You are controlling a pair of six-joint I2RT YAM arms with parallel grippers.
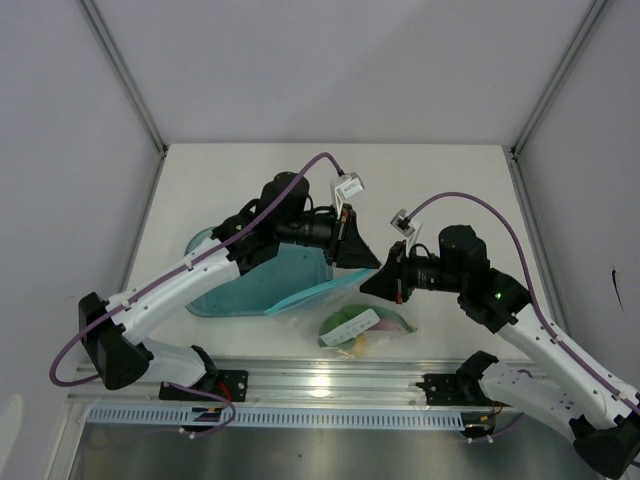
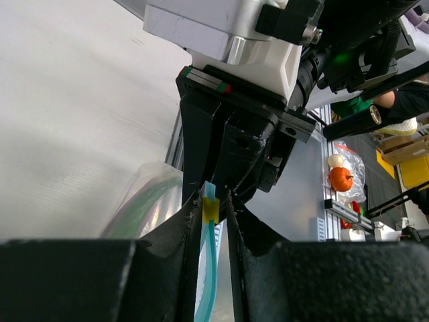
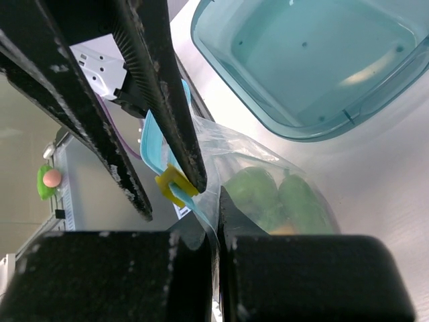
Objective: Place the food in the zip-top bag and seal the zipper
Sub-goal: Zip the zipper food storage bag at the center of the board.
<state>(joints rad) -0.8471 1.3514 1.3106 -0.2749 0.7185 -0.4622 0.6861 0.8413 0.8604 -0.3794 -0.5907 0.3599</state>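
The clear zip-top bag (image 1: pixel 352 328) is held up over the table in front of the tray. The food is inside it: the green piece (image 3: pixel 258 191), a bit of yellow (image 1: pixel 360 346) and pink-purple (image 1: pixel 397 321). My left gripper (image 1: pixel 358 258) (image 2: pixel 213 198) is part open around the small yellow slider (image 2: pixel 210 210) (image 3: pixel 175 186) of the blue-teal zipper (image 2: pixel 209 268), held lifted off the table. My right gripper (image 1: pixel 373 284) (image 3: pixel 209 204) is shut on the bag's top edge right beside the slider, tip to tip with the left gripper.
The translucent teal tray (image 1: pixel 215 300) (image 3: pixel 301 60) stands just behind and left of the bag, under the left arm. An aluminium rail (image 1: pixel 330 380) runs along the near edge. White walls close in the back and sides.
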